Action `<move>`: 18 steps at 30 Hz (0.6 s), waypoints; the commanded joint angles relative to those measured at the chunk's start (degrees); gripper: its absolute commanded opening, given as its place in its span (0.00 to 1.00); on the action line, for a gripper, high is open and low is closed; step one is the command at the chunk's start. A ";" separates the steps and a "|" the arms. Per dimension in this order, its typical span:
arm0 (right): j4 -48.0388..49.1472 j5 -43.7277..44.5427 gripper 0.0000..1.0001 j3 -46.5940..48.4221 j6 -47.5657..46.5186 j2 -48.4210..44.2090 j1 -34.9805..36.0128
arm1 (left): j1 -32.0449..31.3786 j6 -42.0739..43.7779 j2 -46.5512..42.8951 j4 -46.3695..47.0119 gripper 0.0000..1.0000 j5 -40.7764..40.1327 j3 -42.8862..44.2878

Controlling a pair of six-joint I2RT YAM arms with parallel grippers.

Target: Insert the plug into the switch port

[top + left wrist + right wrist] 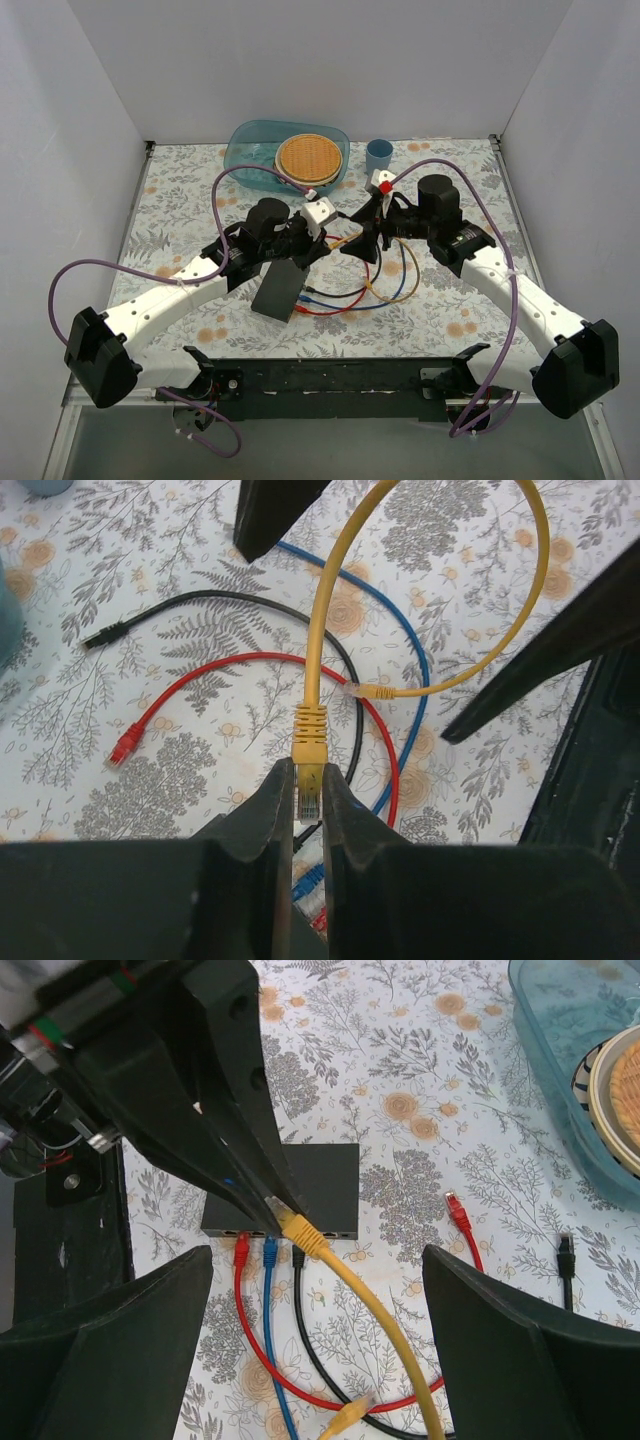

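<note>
The black switch (318, 1175) lies flat on the floral cloth, also in the top view (278, 290). Red (241, 1248), blue (269, 1250) and black (297, 1254) plugs sit in its socket edge. My left gripper (308, 777) is shut on the yellow plug (309, 742). In the right wrist view the yellow plug (300, 1230) hangs tilted high above the switch and its plugs. The yellow cable's other end (350, 1416) lies loose. My right gripper (318, 1260) is open and empty, its fingers (520, 1350) spread either side of the cables.
A loose red plug (457, 1210) and a loose black plug (566, 1250) lie right of the switch. A teal tub (245, 150) holding a round wafer plate (310, 157) and a blue cup (379, 155) stand at the back. A black base bar (330, 378) runs along the near edge.
</note>
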 commanded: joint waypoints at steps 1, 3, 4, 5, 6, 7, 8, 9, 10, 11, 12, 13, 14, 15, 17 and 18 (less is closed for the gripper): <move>1.11 -0.93 0.91 2.37 -1.30 0.74 0.70 | -0.44 -0.37 -2.08 -0.59 0.00 4.91 3.43; 0.85 -1.02 0.90 2.63 -1.48 1.44 0.96 | -0.36 -0.63 -2.07 -0.86 0.00 5.43 3.60; 0.42 -1.02 0.90 2.72 -1.74 1.79 1.05 | -0.44 -0.64 -2.16 -0.86 0.00 5.52 3.61; 0.24 -1.02 0.88 2.90 -1.83 2.06 1.31 | -0.44 -0.72 -2.16 -0.86 0.00 5.61 3.69; -0.03 -1.19 0.87 2.99 -2.01 2.23 1.40 | -0.36 -0.81 -2.25 -0.86 0.00 5.70 3.78; -0.81 -1.28 0.85 3.16 -2.44 2.50 1.58 | -0.35 -0.81 -2.25 -1.03 0.00 6.13 3.78; -1.17 -1.28 0.81 3.34 -2.62 2.94 1.93 | -0.44 -0.90 -2.25 -1.12 0.00 6.23 3.87; -1.52 -1.11 0.79 3.69 -2.80 3.20 2.19 | -0.44 -0.90 -2.34 -1.30 0.00 6.23 4.04; -2.48 -0.85 0.77 3.86 -3.15 3.64 2.54 | -0.36 -0.90 -2.34 -1.47 0.00 6.23 4.05; -3.10 -0.58 0.74 4.13 -3.76 3.82 3.07 | -0.44 -0.90 -2.51 -1.47 0.00 6.05 4.05; -3.71 0.29 0.73 4.56 -4.20 4.08 3.33 | -0.44 -0.73 -2.69 -1.47 0.00 5.96 3.96; -4.59 0.56 0.71 4.66 -4.73 4.26 3.86 | -0.44 -0.72 -2.78 -1.47 0.00 5.88 4.04; -4.86 0.91 0.70 4.92 -4.91 4.43 4.04 | -0.44 -0.55 -2.78 -1.65 0.00 5.79 4.05; -5.47 1.09 0.70 5.01 -5.26 4.52 4.21 | -0.36 -0.37 -2.95 -1.82 0.00 5.61 4.13; -6.00 1.79 0.68 5.09 -6.05 4.70 4.83 | -0.44 -0.02 -3.04 -2.52 0.00 5.17 4.22; -6.61 1.97 0.67 5.18 -6.31 4.96 5.09 | -0.36 0.07 -3.22 -2.79 0.00 5.00 4.22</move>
